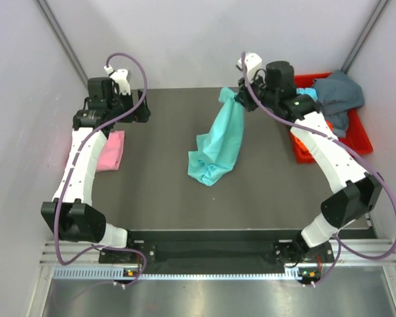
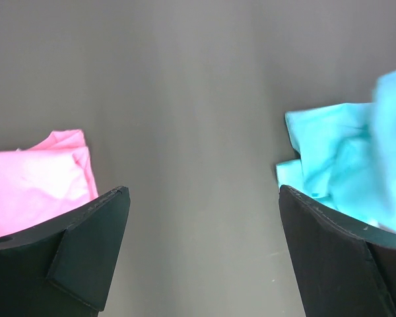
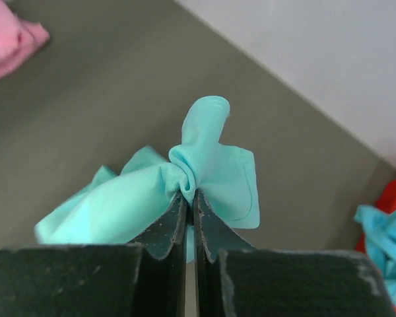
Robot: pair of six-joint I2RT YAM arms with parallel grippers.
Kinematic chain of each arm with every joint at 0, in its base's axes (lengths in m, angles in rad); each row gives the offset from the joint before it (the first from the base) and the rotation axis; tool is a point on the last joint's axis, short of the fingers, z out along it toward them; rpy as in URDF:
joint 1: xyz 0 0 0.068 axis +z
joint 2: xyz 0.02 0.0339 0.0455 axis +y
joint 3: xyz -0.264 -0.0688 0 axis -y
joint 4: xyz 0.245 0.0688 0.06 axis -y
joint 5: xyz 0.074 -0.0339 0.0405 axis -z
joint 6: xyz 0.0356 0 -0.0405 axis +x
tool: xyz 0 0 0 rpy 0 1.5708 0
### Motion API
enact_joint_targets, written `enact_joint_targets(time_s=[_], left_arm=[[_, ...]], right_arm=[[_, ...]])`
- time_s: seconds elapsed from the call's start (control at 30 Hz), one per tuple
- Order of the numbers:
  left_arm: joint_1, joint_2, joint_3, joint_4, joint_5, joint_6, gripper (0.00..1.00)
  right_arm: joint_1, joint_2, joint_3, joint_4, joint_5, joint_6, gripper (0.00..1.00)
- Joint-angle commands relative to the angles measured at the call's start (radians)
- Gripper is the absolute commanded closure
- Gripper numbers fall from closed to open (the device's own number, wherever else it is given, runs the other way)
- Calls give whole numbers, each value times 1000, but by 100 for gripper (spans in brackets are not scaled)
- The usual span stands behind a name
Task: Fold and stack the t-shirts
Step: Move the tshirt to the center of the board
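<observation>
Clamped between the shut fingers of the right gripper is a bunched fold of the teal t-shirt — thin, limp cloth that puckers at the pinch. Seen from above, it hangs from that grip over the far middle of the table, its lower end pooled in a crumpled heap on the dark surface. I judge it light and soft, with no stiffness to keep a shape. It will drape, twist and drag rather than slide cleanly, and a single pinch leaves it roped. Two spread holds on a hem or the shoulders would let it open flat — which part is gripped now I cannot tell.

Just left of the heap, the left gripper hovers over bare table with jaws wide apart and nothing between them. Beyond it the pink t-shirt lies compact, seemingly folded, at the left edge beside that arm.

Open room lies around the heap and across the near part of the table. At the far right the red bin holds a dark grey-blue t-shirt and a light blue t-shirt, close beside the right arm. The walls stand near on both sides.
</observation>
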Motion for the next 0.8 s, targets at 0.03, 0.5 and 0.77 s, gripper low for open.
enact_joint_targets(time_s=[0.03, 0.5, 0.77], left_arm=[[7, -14, 39, 4, 93, -26, 1], [7, 2, -127, 27, 280, -91, 2], [7, 5, -127, 32, 234, -91, 3]], right_arm=[[14, -16, -97, -19, 59, -42, 100], [5, -511, -741, -137, 21, -120, 59], [-34, -395, -557, -30, 38, -132, 36]])
